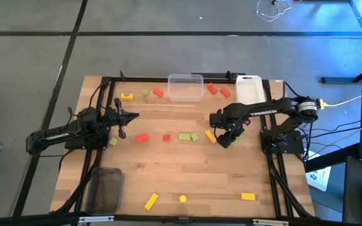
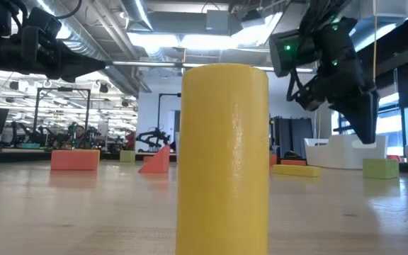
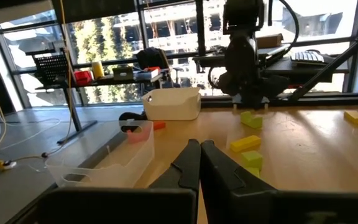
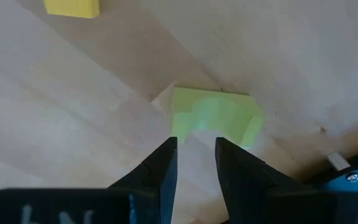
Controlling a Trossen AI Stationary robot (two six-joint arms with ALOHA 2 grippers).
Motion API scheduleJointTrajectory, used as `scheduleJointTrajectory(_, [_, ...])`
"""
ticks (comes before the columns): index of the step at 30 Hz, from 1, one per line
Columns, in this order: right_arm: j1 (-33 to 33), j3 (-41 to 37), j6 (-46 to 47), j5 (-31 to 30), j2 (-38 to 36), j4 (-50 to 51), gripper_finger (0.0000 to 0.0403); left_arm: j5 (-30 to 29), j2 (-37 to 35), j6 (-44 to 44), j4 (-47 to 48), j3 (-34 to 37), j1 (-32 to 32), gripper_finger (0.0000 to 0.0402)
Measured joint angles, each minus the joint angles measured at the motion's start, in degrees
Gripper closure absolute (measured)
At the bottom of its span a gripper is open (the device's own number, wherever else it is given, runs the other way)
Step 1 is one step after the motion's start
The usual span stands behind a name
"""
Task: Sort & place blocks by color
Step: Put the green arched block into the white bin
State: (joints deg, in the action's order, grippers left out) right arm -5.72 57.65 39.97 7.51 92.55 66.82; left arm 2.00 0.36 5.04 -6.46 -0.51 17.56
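Red, yellow and light green blocks lie scattered on the wooden table (image 1: 187,169). My right gripper (image 4: 196,152) points down, open, just above a light green block (image 4: 215,118) that lies flat on the table at the right (image 1: 232,143); in the low view the gripper (image 2: 368,134) hangs clear over this block (image 2: 381,167). A yellow block (image 1: 210,135) lies just to its left. My left gripper (image 1: 132,115) waits at the table's left, raised and shut (image 3: 199,163), with nothing in it.
A clear container (image 1: 185,86) and a white one (image 1: 249,88) stand at the far edge, and a dark one (image 1: 105,188) stands at the near left. Red blocks (image 1: 142,137) and green blocks (image 1: 185,136) lie mid-table. A yellow cylinder (image 2: 224,156) stands upright near the front edge.
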Motion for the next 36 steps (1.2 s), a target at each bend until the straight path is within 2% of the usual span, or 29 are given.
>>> scheduleJointTrajectory(14, [-0.02,-0.02,-1.11,0.02,5.3,-1.5,0.0293,0.53,0.0,-0.09,0.0,0.02,0.0,0.0401])
scheduleJointTrajectory(36, [-0.04,-0.02,-3.04,1.62,5.66,-1.41,0.0293,0.48,0.0,-0.39,0.02,0.02,0.0,0.0401])
